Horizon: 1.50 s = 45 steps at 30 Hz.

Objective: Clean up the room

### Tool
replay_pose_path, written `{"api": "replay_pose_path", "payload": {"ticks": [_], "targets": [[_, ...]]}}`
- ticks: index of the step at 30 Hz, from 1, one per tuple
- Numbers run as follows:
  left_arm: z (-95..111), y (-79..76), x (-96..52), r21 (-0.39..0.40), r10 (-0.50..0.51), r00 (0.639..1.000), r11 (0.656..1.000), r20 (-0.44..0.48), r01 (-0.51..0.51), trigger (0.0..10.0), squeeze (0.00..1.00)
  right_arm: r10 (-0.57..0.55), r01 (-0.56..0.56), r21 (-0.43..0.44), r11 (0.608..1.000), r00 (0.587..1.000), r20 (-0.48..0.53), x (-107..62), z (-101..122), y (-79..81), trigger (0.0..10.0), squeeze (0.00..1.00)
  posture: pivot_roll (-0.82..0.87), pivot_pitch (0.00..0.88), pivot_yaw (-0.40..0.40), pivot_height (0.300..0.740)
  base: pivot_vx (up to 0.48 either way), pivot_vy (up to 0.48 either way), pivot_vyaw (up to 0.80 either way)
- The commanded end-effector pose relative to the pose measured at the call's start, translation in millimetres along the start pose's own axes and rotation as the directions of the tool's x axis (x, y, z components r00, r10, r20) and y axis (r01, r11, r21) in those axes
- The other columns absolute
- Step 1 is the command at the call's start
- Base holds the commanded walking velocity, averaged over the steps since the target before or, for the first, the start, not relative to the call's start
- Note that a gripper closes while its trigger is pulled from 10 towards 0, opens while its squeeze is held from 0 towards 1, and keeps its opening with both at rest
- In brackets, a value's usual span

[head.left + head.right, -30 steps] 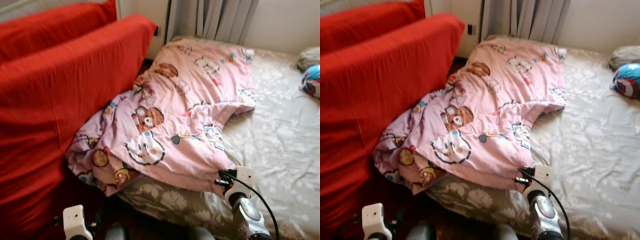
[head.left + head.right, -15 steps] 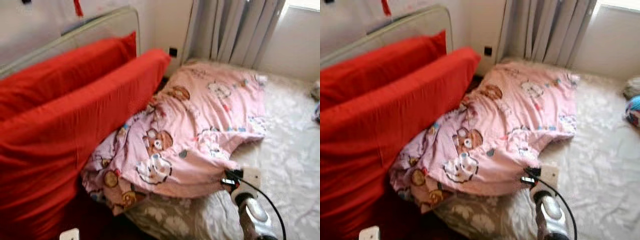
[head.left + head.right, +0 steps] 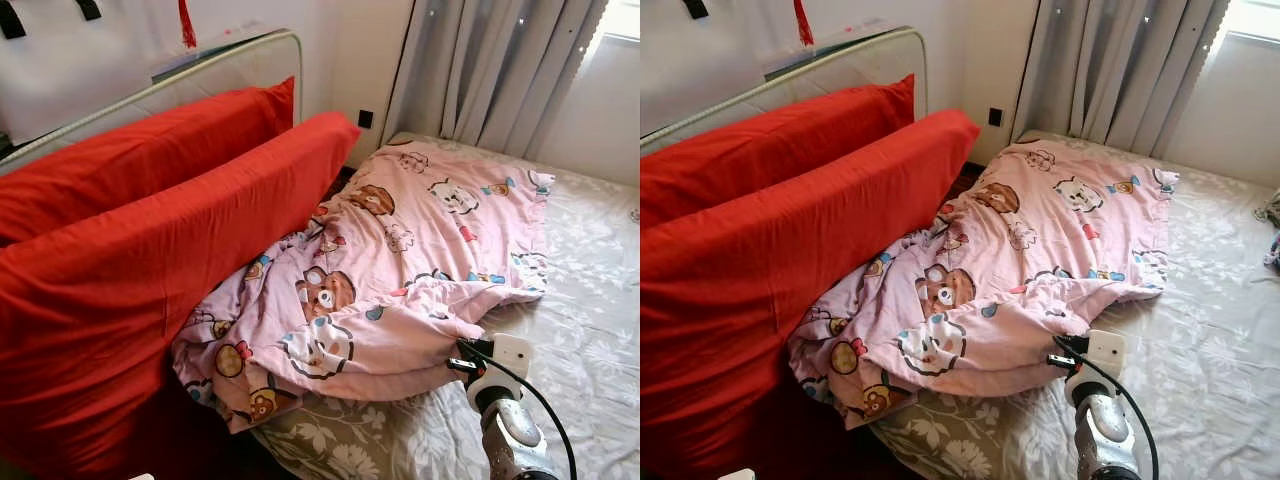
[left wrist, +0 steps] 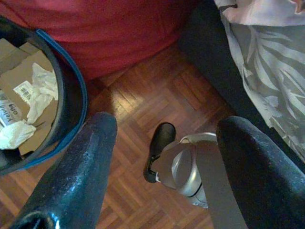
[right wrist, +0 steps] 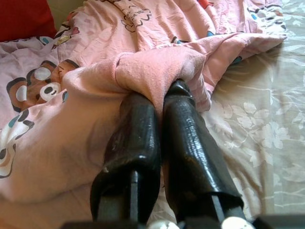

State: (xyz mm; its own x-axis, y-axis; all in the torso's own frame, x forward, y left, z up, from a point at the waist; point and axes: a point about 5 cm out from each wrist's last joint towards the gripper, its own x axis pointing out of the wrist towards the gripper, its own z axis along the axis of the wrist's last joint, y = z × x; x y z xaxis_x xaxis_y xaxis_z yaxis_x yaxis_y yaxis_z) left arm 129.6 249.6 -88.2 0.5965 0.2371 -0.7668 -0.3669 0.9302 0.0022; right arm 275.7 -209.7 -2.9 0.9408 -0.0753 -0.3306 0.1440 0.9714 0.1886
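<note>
1. A dark bin with a blue rim (image 4: 71, 95) stood on the herringbone wood floor (image 4: 157, 100), holding cardboard and crumpled white paper (image 4: 35, 93).
2. The left gripper (image 4: 162, 157) hung low over that floor beside the bin, its two black fingers (image 4: 76, 171) spread wide apart with nothing between them; part of the robot's silver leg and a dark foot lay below it.
3. Two large red cushions (image 3: 170, 250) leaned one behind the other against a curved pale headboard (image 3: 200, 75) at the robot's left.
4. A pink duvet printed with cartoon bears (image 3: 400, 260) lay rumpled on the bed, its left edge bunched against the front red cushion and its far end reaching toward the grey curtains (image 3: 500, 70).
5. Under the duvet the grey floral bedsheet (image 3: 590, 300) covered the mattress and stretched away to the right.
6. The right gripper (image 5: 164, 100) sat at the duvet's near edge, just above the sheet, its fingers (image 5: 190, 143) pressed together and pinching a raised fold of the pink fabric.
7. The right arm's silver wrist, with a white camera block (image 3: 505, 355) and a black cable, rose from the lower right toward that edge of the duvet.
</note>
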Motion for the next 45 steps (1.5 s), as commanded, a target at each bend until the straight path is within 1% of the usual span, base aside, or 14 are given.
{"api": "replay_pose_path", "payload": {"ticks": [1,13,22,35,45], "targets": [[-4.7,-0.8,-1.2,0.008,-0.004,1.0,1.0,-0.015,0.005,10.0,0.0,-0.009,0.009,-0.002,1.0,1.0,0.003,-0.5,-0.5,-0.2,10.0,0.0,0.07,0.0,-0.079,0.74,0.0,0.0,0.0],[-4.8,1.8,-1.5,0.009,-0.001,1.0,1.0,-0.02,0.001,10.0,0.0,-0.101,0.102,-0.019,0.995,0.995,0.024,-3.0,0.6,-10.2,10.0,0.0,0.07,0.0,-0.068,0.74,0.0,0.0,0.0],[-2.2,3.1,-0.9,0.005,0.005,1.0,1.0,-0.012,-0.005,10.0,0.0,-0.121,0.121,-0.009,0.993,0.992,0.04,-0.3,6.0,-10.4,10.0,0.0,0.08,0.0,-0.07,0.74,0.0,0.0,0.0],[0.2,3.4,-0.1,0.003,0.003,1.0,1.0,-0.007,-0.003,10.0,0.0,-0.122,0.122,0.011,0.993,0.991,0.058,2.8,9.8,-3.6,10.0,0.0,0.09,0.0,-0.068,0.74,0.0,0.0,0.0],[1.2,3.5,0.2,0.005,0.003,1.0,1.0,-0.007,-0.003,10.0,0.0,-0.121,0.121,0.013,0.993,0.991,0.06,3.3,10.4,-2.3,10.0,0.0,0.09,0.0,-0.066,0.74,0.0,0.0,0.0]]}}
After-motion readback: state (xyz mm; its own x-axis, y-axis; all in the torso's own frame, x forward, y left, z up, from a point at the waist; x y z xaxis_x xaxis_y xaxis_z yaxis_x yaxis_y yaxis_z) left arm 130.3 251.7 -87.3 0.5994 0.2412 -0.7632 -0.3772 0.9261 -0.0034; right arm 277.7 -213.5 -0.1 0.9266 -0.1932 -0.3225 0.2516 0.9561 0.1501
